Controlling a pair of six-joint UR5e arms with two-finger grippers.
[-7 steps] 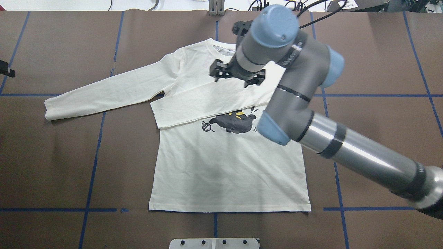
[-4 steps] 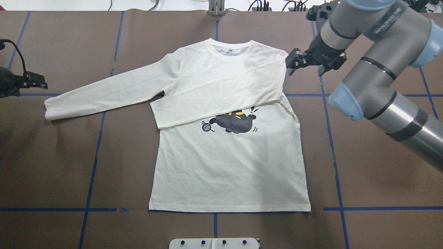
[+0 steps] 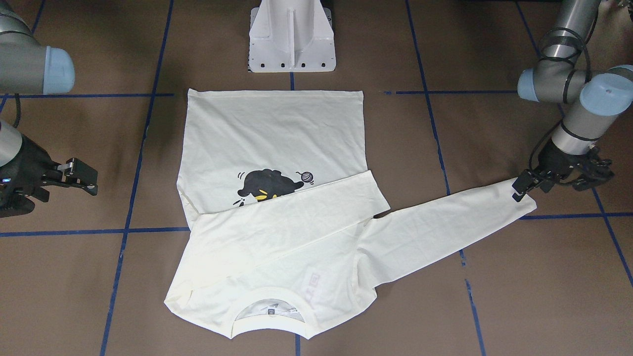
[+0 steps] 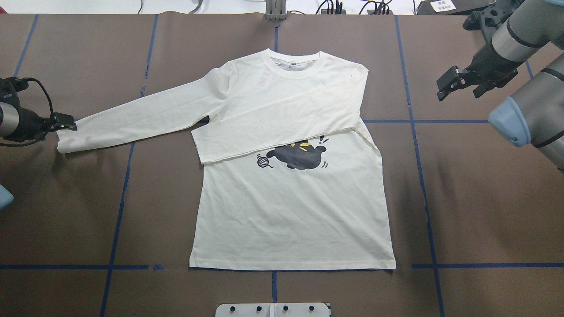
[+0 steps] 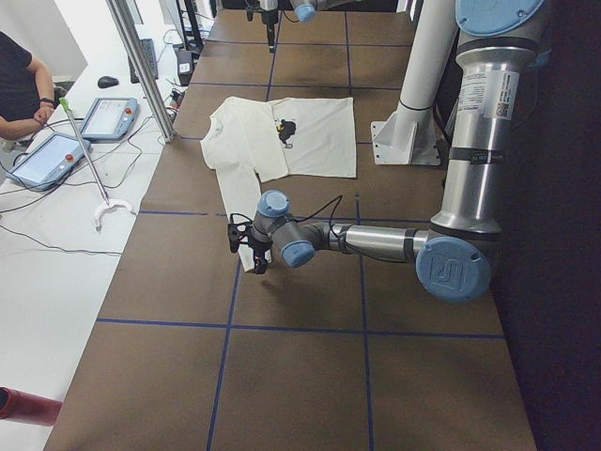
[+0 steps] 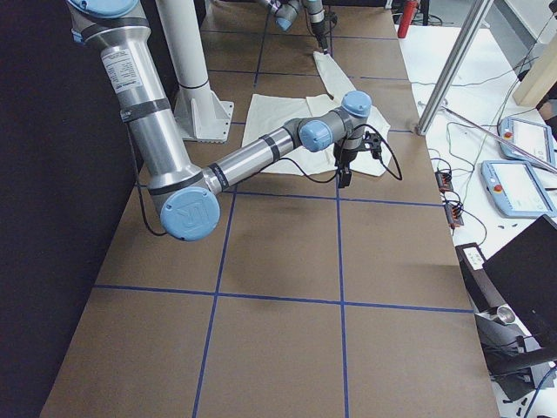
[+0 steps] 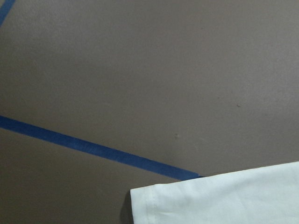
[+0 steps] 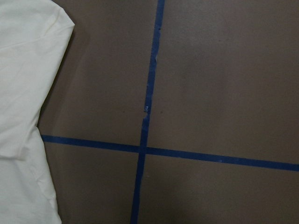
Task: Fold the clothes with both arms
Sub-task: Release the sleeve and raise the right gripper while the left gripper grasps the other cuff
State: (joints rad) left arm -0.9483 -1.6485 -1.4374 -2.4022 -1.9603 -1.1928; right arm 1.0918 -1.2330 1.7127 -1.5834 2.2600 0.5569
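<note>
The cream T-shirt (image 4: 291, 215) lies flat with the black cat print (image 4: 299, 156) facing up. One sleeve (image 4: 273, 132) is folded across the chest above the print. The other sleeve (image 4: 145, 112) stretches out to the overhead view's left. My left gripper (image 4: 43, 127) is at that sleeve's cuff (image 4: 66, 141), seemingly open, with one finger (image 3: 521, 188) over the cuff's end; the cuff's corner (image 7: 210, 200) shows in the left wrist view. My right gripper (image 4: 462, 89) is open and holds nothing. It hovers off the shirt beyond its shoulder.
The white pedestal base (image 3: 292, 39) stands just behind the shirt's hem. Blue tape lines (image 4: 119, 202) cross the brown table cover. Past the table's far edge are an upright metal pole (image 5: 141, 66), tablets (image 5: 108, 117) and a seated person (image 5: 19, 85).
My right arm swung from over the shirt's chest out to the right, off the cloth. The left gripper came in from the left edge to the outstretched sleeve's cuff. The shirt stayed put.
</note>
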